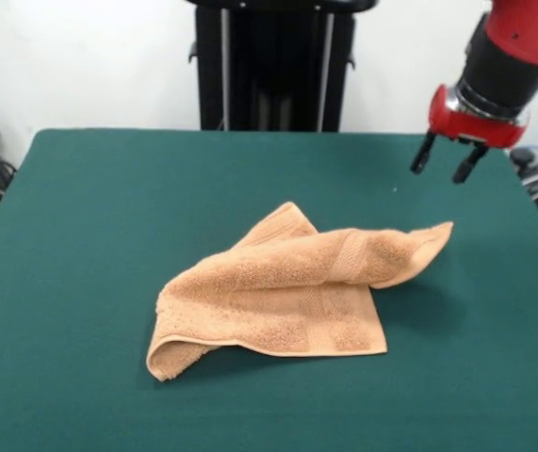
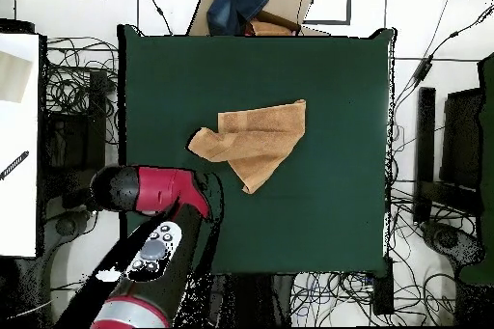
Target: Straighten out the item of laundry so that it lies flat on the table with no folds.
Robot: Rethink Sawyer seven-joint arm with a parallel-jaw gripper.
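Front view has the towel (image 1: 292, 292) sitting roughly mid-table (image 1: 108, 207), and it's nowhere near flat. One layer is doubled over the other, so a long flap runs across the top and ends in a pointed corner that sticks out toward the gripper's side. There's also a curled lip at the opposite low corner.

If I were doing this step, I'd go for that pointed corner. It's the free end of the folded layer, so I'd pinch only the top layer right at the tip, lift just enough to clear the cloth under it, then drag it outward away from the pile until the flap unrolls. Grab too deep and you'd probably catch both layers and just slide the whole towel around. The curled lip can wait.

The gripper (image 1: 447, 162) hangs above the table, off beyond that corner and well apart from the cloth. The wrist points down, the jaws are spread and it's holding nothing. In the overhead view the arm reaches in over the table edge beside the towel (image 2: 256, 142).
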